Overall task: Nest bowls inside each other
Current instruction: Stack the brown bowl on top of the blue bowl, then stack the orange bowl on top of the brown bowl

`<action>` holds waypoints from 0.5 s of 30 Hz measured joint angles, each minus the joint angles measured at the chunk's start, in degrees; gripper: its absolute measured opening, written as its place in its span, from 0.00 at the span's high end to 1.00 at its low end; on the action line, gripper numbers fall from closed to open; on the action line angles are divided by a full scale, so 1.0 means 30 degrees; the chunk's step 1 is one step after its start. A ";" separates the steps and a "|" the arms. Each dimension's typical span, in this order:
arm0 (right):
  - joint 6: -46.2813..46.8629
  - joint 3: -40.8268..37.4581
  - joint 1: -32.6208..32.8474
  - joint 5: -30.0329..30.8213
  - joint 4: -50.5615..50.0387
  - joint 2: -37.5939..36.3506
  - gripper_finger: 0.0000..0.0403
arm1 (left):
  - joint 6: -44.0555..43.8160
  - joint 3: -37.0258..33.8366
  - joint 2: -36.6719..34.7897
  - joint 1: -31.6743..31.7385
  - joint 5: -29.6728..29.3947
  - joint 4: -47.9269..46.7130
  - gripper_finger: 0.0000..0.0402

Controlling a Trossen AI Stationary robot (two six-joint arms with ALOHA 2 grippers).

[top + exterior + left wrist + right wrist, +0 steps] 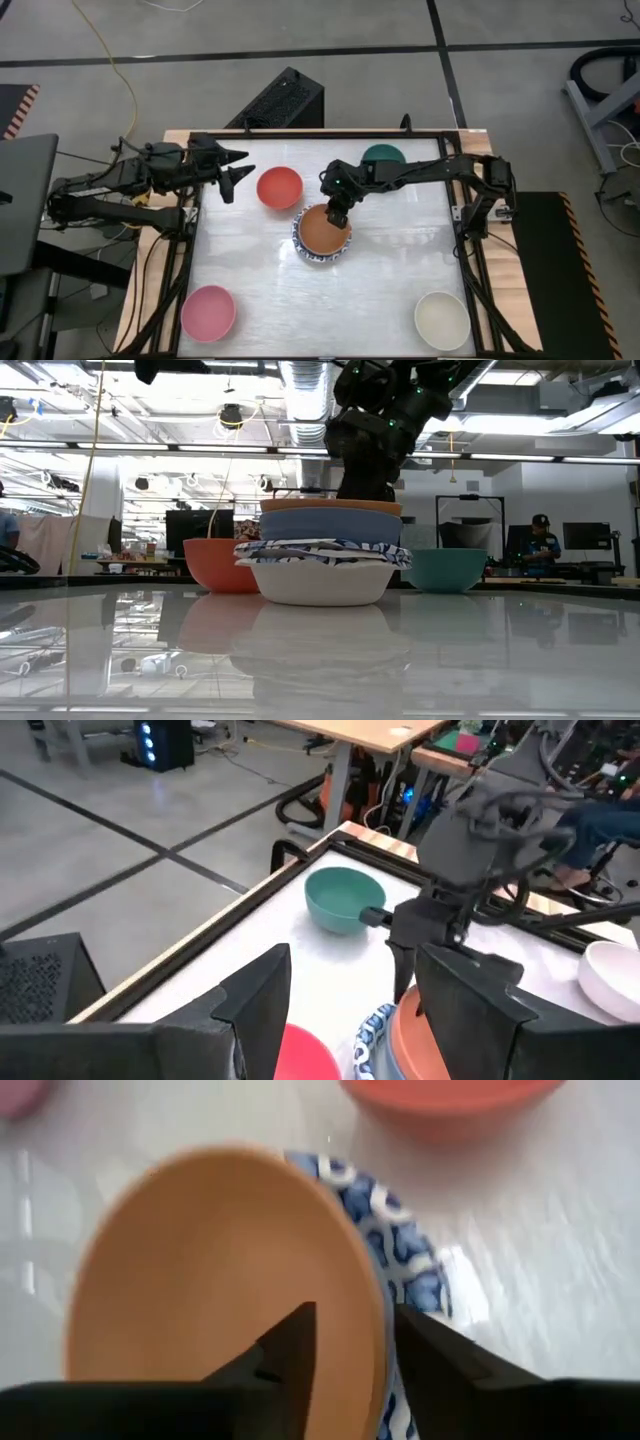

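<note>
A stack of nested bowls (320,233) stands mid-table. A white bowl with a blue patterned rim (322,575) is lowest, a blue bowl (330,525) sits higher, and an orange bowl (215,1280) is on top. My right gripper (355,1345) is open at the stack's far side, pointing steeply down. One finger is inside the orange bowl's rim (368,1330) and one outside. My left gripper (235,167) hangs open and holds nothing near the table's far left. Red (279,187), dark green (382,156), pink (208,312) and cream (442,320) bowls stand singly.
The red bowl is just left of the stack, toward the far edge. The green bowl lies under my right arm at the far edge. Pink and cream bowls sit in the near corners. A black frame (190,250) runs round the white table top. A person (541,535) stands in the room behind.
</note>
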 joint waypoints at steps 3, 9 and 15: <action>0.0022 0.0000 -0.0172 0.0012 0.0526 -0.0505 0.54 | -0.0221 0.0000 0.0363 -0.0003 0.0288 -0.0656 0.49; 0.0056 0.0000 -0.0698 0.1408 0.0750 -0.1551 0.49 | -0.0066 0.0000 0.1716 0.0000 0.0624 -0.1189 0.49; -0.0690 0.0000 -0.0885 0.0925 0.1390 -0.1961 0.52 | 0.0699 -0.0015 0.3651 -0.0003 0.0636 -0.1735 0.49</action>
